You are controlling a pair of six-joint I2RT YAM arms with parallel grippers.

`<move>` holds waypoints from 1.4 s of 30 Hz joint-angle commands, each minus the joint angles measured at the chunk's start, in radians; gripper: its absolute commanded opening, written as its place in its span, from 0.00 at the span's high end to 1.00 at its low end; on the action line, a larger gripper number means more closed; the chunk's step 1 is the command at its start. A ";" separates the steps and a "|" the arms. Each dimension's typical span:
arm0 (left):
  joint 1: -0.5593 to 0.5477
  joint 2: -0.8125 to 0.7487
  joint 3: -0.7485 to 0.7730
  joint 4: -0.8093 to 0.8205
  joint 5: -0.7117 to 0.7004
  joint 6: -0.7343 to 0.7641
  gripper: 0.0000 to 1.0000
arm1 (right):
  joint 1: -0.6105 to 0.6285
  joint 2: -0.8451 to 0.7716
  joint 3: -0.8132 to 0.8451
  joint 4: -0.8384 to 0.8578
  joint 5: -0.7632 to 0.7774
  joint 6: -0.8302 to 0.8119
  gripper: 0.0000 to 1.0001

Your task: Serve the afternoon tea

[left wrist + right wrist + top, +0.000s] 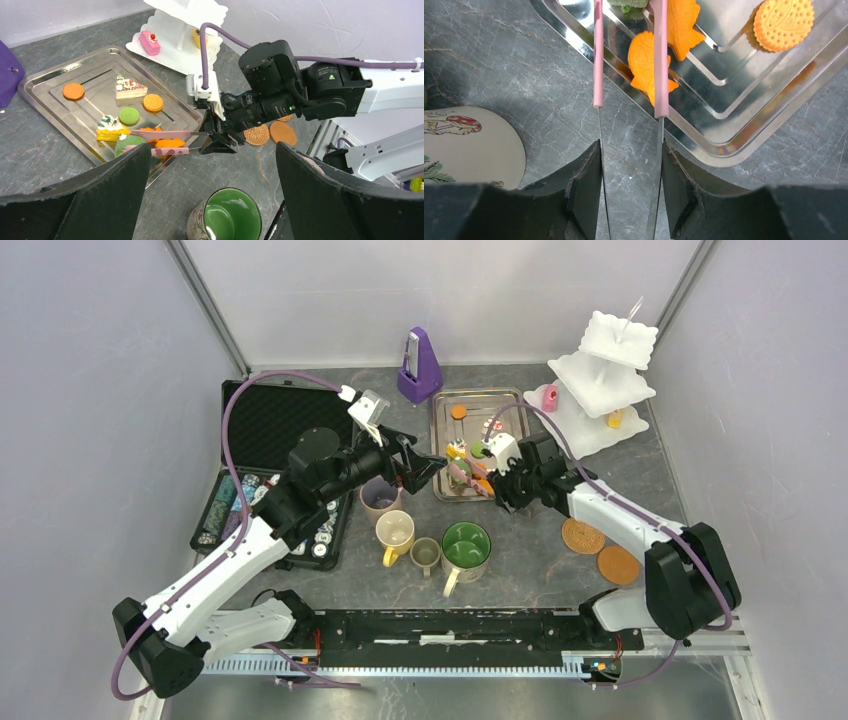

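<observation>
My right gripper (497, 483) (631, 147) is shut on the metal shanks of pink-tipped tongs (660, 75) (160, 134). The tongs reach over the near corner of the steel tray (445, 410) (40, 95). An orange pastry (644, 62) (170, 143) lies between their spread arms, close to one arm. Further pastries lie on the tray. My left gripper (425, 465) (212, 150) hangs open and empty above the table. Beside the big green mug stand the mauve mug (380, 497), the yellow mug (394, 531) and the olive mug (426, 554). The white stand (605, 370) carries a pink pastry (150, 42) on its bottom tier.
Three cork coasters (583, 536) (618, 565) lie at the right, under my right arm. A purple metronome (420, 365) stands behind the tray. An open black case (270, 420) with poker chips fills the left side, under my left arm.
</observation>
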 commanded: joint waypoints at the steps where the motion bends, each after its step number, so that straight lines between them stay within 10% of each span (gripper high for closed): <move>1: -0.009 -0.001 0.036 0.023 0.011 0.032 0.00 | 0.005 -0.056 -0.025 0.048 0.053 0.038 0.63; 11: -0.009 0.006 0.034 0.023 0.008 0.032 0.00 | -0.003 -0.252 -0.041 0.189 0.101 0.160 0.89; 18: -0.009 0.002 0.034 0.023 0.008 0.033 0.00 | -0.079 -0.321 -0.075 0.115 0.462 0.259 0.85; 25: -0.009 0.000 0.034 0.023 0.009 0.031 0.00 | -0.296 -0.285 -0.098 0.029 0.356 0.364 0.85; 42: -0.011 -0.003 0.034 0.025 0.009 0.030 0.00 | -0.372 -0.112 -0.050 0.144 0.555 0.306 0.79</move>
